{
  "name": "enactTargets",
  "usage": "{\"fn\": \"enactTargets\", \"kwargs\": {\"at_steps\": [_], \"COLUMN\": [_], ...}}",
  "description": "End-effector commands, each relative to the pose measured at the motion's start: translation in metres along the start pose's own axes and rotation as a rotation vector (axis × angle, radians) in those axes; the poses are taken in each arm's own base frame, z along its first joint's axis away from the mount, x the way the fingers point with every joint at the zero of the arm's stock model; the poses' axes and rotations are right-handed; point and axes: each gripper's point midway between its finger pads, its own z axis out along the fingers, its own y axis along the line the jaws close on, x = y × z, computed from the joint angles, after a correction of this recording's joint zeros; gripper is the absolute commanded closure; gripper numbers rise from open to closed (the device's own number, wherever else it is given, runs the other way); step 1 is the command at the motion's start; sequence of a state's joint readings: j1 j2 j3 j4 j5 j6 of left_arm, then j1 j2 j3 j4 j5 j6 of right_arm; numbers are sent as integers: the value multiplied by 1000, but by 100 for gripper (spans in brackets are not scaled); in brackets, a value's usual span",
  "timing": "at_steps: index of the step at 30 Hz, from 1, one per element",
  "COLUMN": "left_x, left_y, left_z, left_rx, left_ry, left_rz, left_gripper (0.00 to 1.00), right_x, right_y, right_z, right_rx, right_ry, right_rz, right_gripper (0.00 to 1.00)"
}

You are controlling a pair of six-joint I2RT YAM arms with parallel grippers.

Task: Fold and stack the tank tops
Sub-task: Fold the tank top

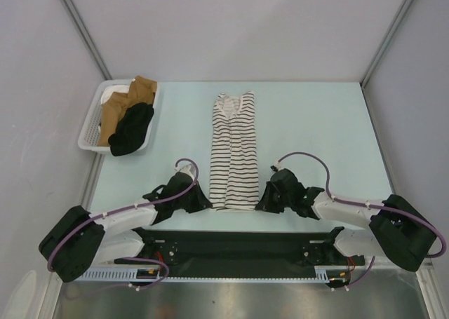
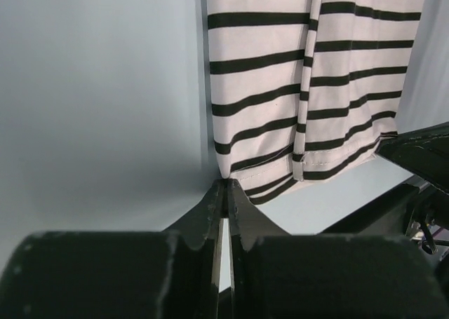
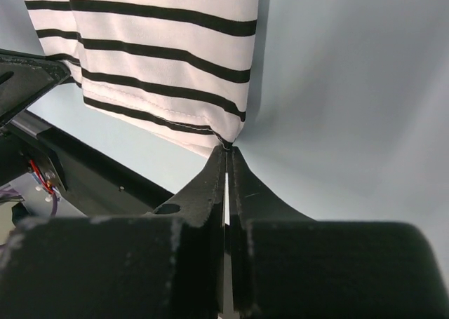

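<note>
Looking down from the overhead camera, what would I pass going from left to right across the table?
From the left: white basket → left gripper → striped tank top → right gripper.

One striped top [image 1: 233, 151], two claws [image 2: 226, 187] [image 3: 228, 152]

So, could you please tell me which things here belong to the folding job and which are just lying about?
Job: white cloth tank top with black stripes, hem corners pinched by left gripper and right gripper.
Lying about: white plastic basket holding crumpled black cloth garment; brown cloth beside it.
</note>
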State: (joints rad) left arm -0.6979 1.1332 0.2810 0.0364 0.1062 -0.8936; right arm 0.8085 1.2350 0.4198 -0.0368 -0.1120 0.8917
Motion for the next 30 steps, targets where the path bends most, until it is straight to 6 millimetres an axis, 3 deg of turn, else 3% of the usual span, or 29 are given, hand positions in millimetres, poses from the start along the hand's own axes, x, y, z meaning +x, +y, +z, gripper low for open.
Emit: {"fn": "enactTargets", "kwargs": {"at_steps": [1,3,10,11,13,14,17,22,26,30], "left_x": [41,39,25,12,-1,-15,-36,-67,-108,-134], "left_y": [43,37,14,-1,-4,-18,-32,-41,-49,-48], "left_z": [-5,-6,-25,-29,-33,-36,-35,-25,-26,-20], "left_rx": [-139,-122,-80,-54,-87,-69,-74,-62,-95,-104], "left_ry": [134,133,106,73,43,16,-10,-32,-95,-108], "left_rz": [3,2,9,23,37,43,60,45,54,33], "left_gripper": [91,100,100,100,100,100,100,100,100,100], "right_x": [5,2,-20,-24,-42,-48,-73,-107,-130,-160], "right_y": [1,4,32,35,45,45,55,70,75,76], "right_z": [-4,-5,-26,-28,-33,-34,-36,-30,-23,-20], "right_rx": [4,-2,-30,-30,-41,-41,-59,-68,-56,-45], "right_ry": [8,4,-33,-44,-72,-78,-112,-131,-150,-181], "right_rz": [4,-1,-68,-76,-75,-83,-97,-116,-124,-119], "right_gripper": [100,100,100,100,100,100,100,100,100,100]}}
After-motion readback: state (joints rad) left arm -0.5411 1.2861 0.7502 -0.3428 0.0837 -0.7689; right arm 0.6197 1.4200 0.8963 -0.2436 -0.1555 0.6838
